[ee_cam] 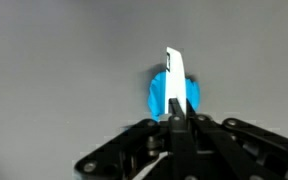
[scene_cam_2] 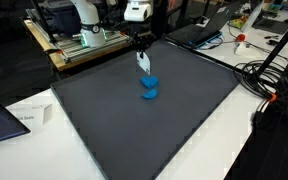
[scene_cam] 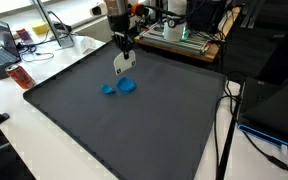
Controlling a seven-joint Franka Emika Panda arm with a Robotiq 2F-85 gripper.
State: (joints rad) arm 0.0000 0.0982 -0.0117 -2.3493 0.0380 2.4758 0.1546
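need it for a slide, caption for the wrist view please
Hand shut on a thin white piece, a round blue shape behind it, over a grey mat.

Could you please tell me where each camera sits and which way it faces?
Exterior view: raised beyond a corner of the dark mat, facing across it towards cluttered benches; the arm and jaws show at the far edge.
Exterior view: raised beside the mat, looking down over the blue pieces; the arm enters from the top.
Wrist view: on the wrist, looking along the shut jaws at the white piece.
Shared: all three show the white piece above blue pieces.
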